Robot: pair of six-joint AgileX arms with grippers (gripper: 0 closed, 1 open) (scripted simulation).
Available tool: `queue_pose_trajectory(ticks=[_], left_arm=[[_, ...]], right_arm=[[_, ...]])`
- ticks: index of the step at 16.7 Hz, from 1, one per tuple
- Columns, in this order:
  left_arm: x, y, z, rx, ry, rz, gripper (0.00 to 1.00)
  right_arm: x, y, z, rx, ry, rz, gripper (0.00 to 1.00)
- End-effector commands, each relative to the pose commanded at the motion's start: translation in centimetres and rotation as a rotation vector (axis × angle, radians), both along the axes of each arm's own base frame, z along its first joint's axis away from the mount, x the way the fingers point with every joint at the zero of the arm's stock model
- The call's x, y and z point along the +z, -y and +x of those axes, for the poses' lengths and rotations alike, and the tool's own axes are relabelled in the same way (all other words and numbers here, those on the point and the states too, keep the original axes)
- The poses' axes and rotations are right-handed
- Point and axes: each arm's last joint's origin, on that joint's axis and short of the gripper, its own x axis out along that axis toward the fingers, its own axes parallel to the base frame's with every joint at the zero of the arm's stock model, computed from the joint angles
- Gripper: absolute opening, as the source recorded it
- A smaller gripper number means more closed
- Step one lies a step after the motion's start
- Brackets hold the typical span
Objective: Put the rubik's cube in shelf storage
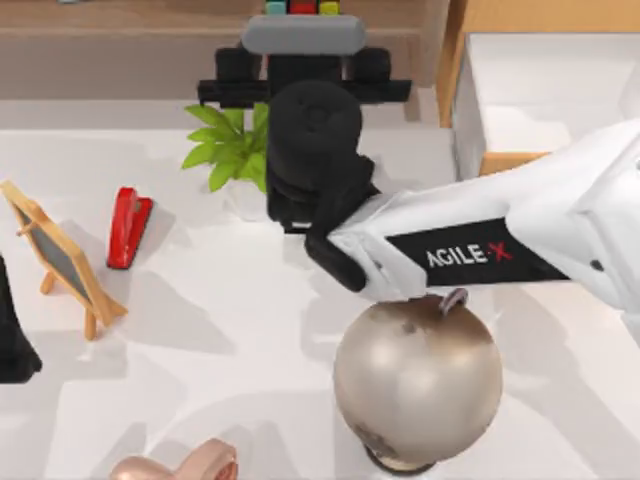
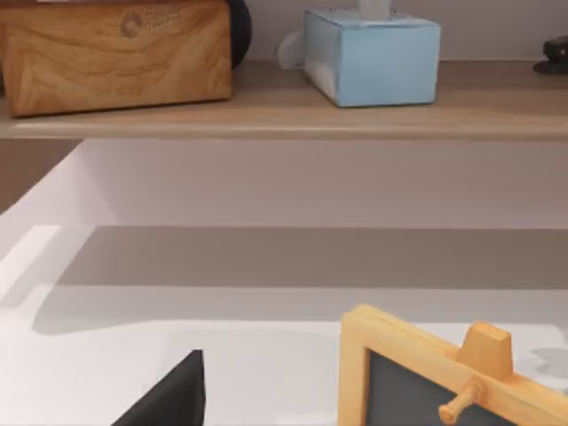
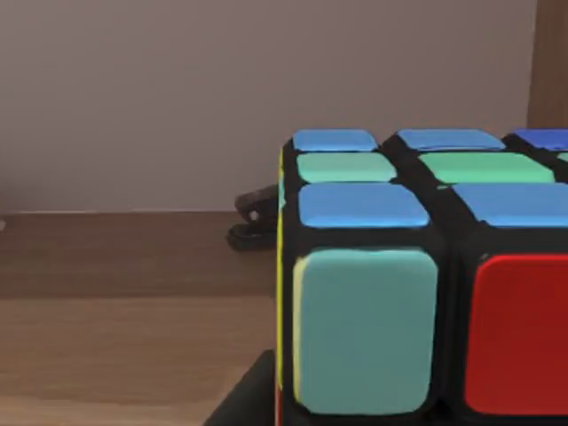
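Observation:
The rubik's cube [image 1: 302, 7] is at the top view's upper edge, over the brown shelf storage [image 1: 120, 30]. My right arm reaches in from the right, and its gripper [image 1: 302, 45] points at the shelf, shut on the cube. In the right wrist view the rubik's cube [image 3: 417, 293] looms close, showing blue, green, teal and red squares. One black finger [image 3: 244, 399] lies against the cube's side, above the wooden shelf board [image 3: 133, 337]. My left arm [image 1: 12, 345] stays parked at the left edge of the table.
A bronze globe [image 1: 415, 375] stands under the right forearm. A green plant [image 1: 228, 145], a red stapler [image 1: 128, 225] and a small easel chalkboard [image 1: 60, 255] occupy the left half. A light cabinet [image 1: 470, 60] is at the back right. A wooden box [image 2: 115, 53] and a blue tissue box [image 2: 373, 58] sit on the shelf.

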Motion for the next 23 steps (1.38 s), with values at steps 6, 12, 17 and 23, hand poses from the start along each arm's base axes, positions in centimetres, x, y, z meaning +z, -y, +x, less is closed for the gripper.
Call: queue_pose_trajectory(ticks=[6,12,17,23], left_arm=[[0.0,0.0,0.0,0.000,0.000,0.000,1.00],[0.0,0.0,0.0,0.000,0.000,0.000,1.00],[0.0,0.0,0.0,0.000,0.000,0.000,1.00],[0.0,0.0,0.0,0.000,0.000,0.000,1.00]], right_arm=[[-0.4,-0.1,-0.2,-0.005,-0.008,-0.010,0.00],[3.7,-2.6,-0.3,0.003,0.048,0.095,0.00],[6.7,-4.9,1.0,0.035,0.094,0.201,0.00],[2.6,-1.3,8.3,0.010,0.041,0.059,0.00]])
